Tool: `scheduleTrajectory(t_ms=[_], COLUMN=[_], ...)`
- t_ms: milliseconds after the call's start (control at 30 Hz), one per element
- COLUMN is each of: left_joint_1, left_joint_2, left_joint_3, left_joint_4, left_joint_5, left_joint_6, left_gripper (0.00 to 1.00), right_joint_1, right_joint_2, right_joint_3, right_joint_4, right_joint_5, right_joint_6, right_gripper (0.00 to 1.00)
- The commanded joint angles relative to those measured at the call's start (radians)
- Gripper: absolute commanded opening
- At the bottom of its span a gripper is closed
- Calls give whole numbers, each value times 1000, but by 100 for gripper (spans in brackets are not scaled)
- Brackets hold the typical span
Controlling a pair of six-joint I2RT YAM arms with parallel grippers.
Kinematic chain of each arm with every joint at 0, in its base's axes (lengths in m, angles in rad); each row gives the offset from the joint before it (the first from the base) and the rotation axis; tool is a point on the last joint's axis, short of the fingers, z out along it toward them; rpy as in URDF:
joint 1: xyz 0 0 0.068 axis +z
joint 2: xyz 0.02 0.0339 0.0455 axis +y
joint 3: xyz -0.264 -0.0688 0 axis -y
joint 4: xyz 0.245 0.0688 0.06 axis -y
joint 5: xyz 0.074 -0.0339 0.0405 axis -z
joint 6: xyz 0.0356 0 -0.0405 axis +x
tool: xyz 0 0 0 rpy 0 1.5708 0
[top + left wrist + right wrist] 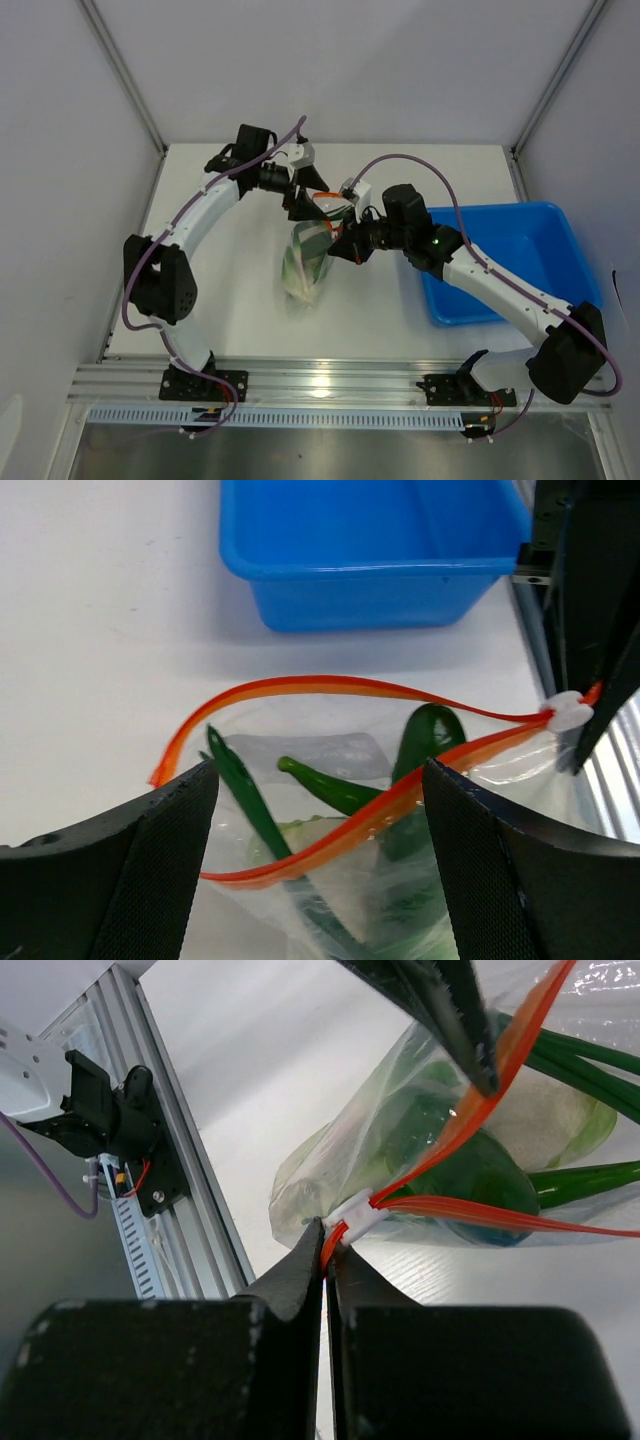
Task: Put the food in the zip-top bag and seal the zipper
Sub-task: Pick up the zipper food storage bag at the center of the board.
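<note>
The clear zip-top bag (pixel 305 265) hangs above the table between both grippers, its mouth gaping. Inside lies the food (pixel 330 785): long dark green pieces over pale leafy stalks, which also shows through the plastic in the right wrist view (pixel 470 1160). The orange-red zipper (pixel 340 830) is unsealed, its two strips bowed apart. My left gripper (pixel 318 775) is open, its fingers (pixel 130 860) straddling the near strip without pinching it. My right gripper (pixel 328 1235) is shut on the zipper's end, right beside the white slider (pixel 355 1218). In the top view the left gripper (pixel 303 205) and right gripper (pixel 345 245) meet at the bag's mouth.
A blue plastic bin (pixel 510 260) stands on the white table to the right of the bag, its wall (pixel 370 600) just beyond the mouth in the left wrist view. The aluminium rail (pixel 190 1200) runs along the table's near edge.
</note>
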Motion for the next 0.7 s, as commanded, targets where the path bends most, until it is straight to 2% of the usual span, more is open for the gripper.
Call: scheduleTrajectory(t_ms=[0,233,267,367,433,567,667], left_joint_1=[-7,16,15,-3,-16,-39,-39], left_joint_2=[5,-50,-44,-12,-20,-13,-46], left_joint_3=[39,-30,-19,20,-17,-16,-77], left_joint_4=[-140,-184,-230,-314,-286,-330,-269], left_joint_5=[142,241,242,183,193,133,98], left_joint_6=[116,135,147,207,178,201,153], left_gripper=[82,80,80,80,80,74,41], right_joint_1=[-4,-3,-5,-5,-8,-14,-18], right_joint_2=[9,9,8,-6,-6,-5,1], right_joint_3=[56,52,52,51,52,54,49], right_joint_4=[18,20,18,18,12,6,17], right_joint_5=[-31,-40,-39,-33,-32,-39,-39], right_joint_6=[-25,-26,-26,-28,-31,-38,-40], right_gripper=[0,0,0,0,0,0,0])
